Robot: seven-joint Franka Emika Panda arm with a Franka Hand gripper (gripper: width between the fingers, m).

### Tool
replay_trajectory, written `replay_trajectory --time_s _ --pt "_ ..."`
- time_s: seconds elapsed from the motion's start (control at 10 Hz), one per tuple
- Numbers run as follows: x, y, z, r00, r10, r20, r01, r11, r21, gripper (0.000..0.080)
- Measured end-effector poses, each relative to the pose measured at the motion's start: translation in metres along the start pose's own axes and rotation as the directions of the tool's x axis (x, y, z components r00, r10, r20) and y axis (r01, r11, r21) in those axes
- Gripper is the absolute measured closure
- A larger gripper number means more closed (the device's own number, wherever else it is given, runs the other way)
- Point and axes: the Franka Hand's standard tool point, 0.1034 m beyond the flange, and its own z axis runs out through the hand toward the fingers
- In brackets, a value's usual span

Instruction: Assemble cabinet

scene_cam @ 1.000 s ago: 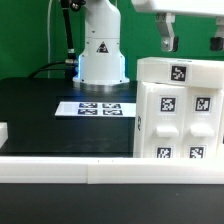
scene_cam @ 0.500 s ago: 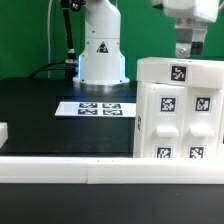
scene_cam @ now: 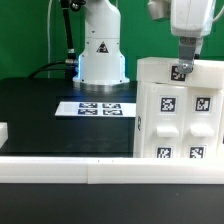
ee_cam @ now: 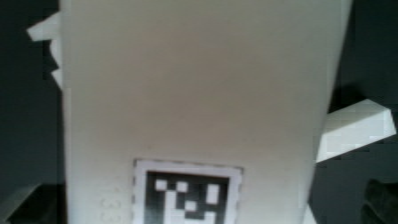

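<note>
The cabinet [scene_cam: 180, 115] is a large white box with tagged panels, standing at the exterior view's right on the black table. My gripper [scene_cam: 186, 60] hangs straight above its top face, fingertips down on either side of the white block lying on top. It holds nothing. In the wrist view that block fills the middle of the picture, with a tag [ee_cam: 189, 195] close under the wrist. Dark finger shapes show at either side of it, spread apart, so the jaws look open.
The marker board [scene_cam: 95, 108] lies flat mid-table in front of the robot base [scene_cam: 102, 50]. A white rail [scene_cam: 100, 170] runs along the front edge. A small white part [scene_cam: 3, 132] sits at the exterior view's far left. Another white piece [ee_cam: 356, 128] shows beside the cabinet.
The gripper has turned about its axis and come down toward the cabinet's top, from just above the white block on top to astride it.
</note>
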Motion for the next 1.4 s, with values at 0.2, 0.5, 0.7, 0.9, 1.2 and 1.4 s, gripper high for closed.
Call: replay_trajectory --time_s 0.2,0.5,0.7,0.9,1.2,1.4 --pt "-0.0007 0.0012 -0.0003 0.999 0.038 -0.002 -0.038 0.999 -0.003 0.0183" --pt "-0.0013 0.0019 -0.0005 0.967 0.253 -0.003 -0.253 0.968 -0.002 0.0240" --pt "-0.0017 0.0025 -0.0007 0.908 0.420 -0.004 -0.420 0.908 -0.002 0.0240" --pt "-0.0065 0.0052 -0.0005 0.744 0.668 -0.006 -0.668 0.744 0.000 0.0240" --pt "-0.0025 0.0025 -0.0011 0.412 0.911 -0.031 -0.911 0.412 0.004 0.0239" --pt "-0.0030 0.0035 -0.0015 0.222 0.975 -0.031 -0.975 0.222 0.011 0.0239"
